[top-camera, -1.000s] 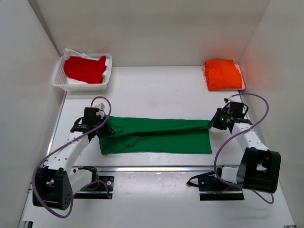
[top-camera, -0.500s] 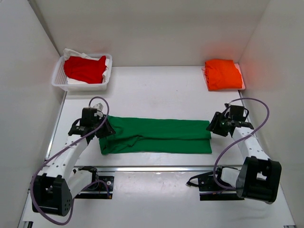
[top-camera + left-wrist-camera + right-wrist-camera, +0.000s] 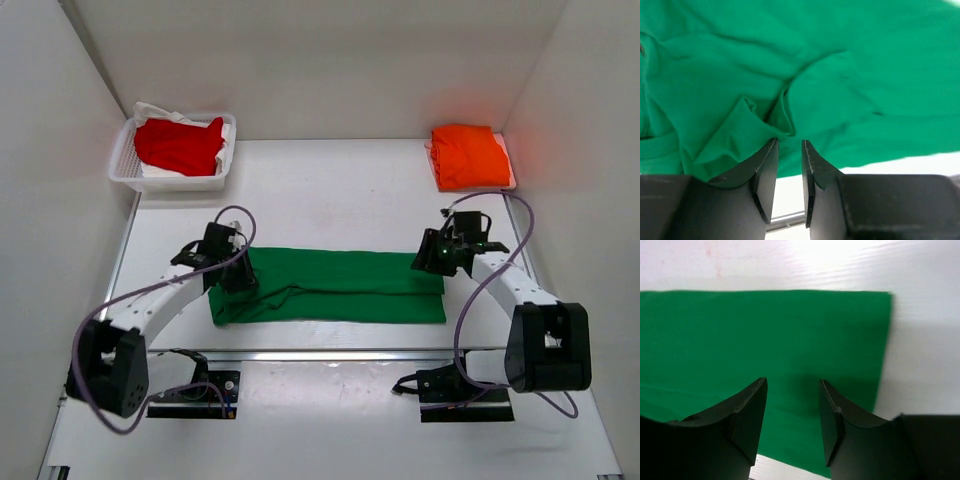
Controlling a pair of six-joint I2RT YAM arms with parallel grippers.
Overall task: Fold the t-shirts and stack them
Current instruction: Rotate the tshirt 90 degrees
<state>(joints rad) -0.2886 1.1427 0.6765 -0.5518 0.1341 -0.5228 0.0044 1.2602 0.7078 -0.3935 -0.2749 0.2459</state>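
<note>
The green t-shirt (image 3: 340,290) lies as a long folded band across the near middle of the table. My left gripper (image 3: 236,276) hovers over its wrinkled left end. In the left wrist view (image 3: 788,141) the jaws stand a narrow gap apart with a raised cloth ridge (image 3: 782,115) at their tips. My right gripper (image 3: 430,263) is open and empty over the flat right end (image 3: 765,330), as the right wrist view (image 3: 792,381) shows. The orange t-shirt (image 3: 468,155) lies folded at the far right. The red t-shirt (image 3: 180,143) lies crumpled in the basket.
The white mesh basket (image 3: 125,172) stands at the far left corner against the wall. White walls close in the table on three sides. The arm bases and cables sit along the near edge. Bare table lies between the green shirt and the back wall.
Both grippers have let go of the green shirt's ends and moved inward over it. The stretched upper layer now lies flat on the lower one.
</note>
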